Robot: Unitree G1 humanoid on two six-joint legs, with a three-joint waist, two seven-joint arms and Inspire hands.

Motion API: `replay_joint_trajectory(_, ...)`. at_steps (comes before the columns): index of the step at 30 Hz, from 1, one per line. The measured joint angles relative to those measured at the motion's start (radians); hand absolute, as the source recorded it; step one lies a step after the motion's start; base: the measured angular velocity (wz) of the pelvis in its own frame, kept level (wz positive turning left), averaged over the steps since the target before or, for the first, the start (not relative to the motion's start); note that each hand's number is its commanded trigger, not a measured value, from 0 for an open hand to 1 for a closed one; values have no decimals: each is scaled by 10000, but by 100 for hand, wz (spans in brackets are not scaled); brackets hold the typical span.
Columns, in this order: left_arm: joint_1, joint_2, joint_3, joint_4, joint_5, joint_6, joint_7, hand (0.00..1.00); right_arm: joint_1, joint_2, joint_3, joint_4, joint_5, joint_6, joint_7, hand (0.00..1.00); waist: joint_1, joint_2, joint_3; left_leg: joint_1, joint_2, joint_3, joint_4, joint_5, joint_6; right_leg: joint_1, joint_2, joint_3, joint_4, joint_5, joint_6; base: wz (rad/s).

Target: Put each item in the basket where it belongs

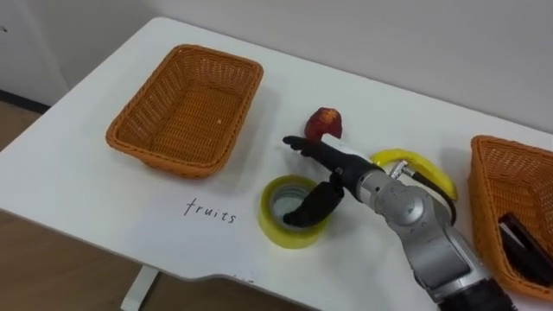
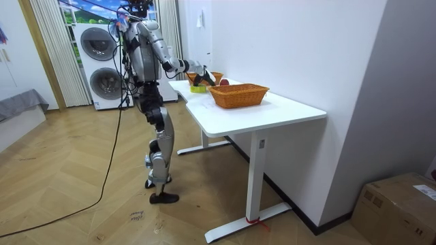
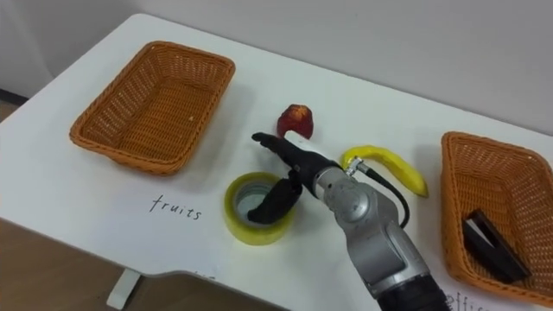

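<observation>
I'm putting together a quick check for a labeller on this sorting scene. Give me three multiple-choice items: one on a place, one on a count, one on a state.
1. Where is the tape roll?
A. inside a basket
B. on the table
C. on the floor

2. How many fruits lie loose on the table?
A. none
B. two
C. four

3. What state is the left basket in?
A. empty
B. full of fruit
C. turned upside down

Answers:
1 B: the yellow roll sits on the white tabletop between the two baskets, with the right hand over it.
2 B: one apple and one banana lie outside the baskets.
3 A: it stands upright and its bare wicker bottom shows.
</observation>
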Motion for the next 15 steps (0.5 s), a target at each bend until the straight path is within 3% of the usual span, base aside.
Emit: replay_joint_trajectory(15,-58,138,-5,4,10,15,-1,0,-234,-36,156,-12,-735,130,219,100,5,-64,-3,-1,-3,-17,-34,-6,8,-9,45,55,-8,0,0,0)
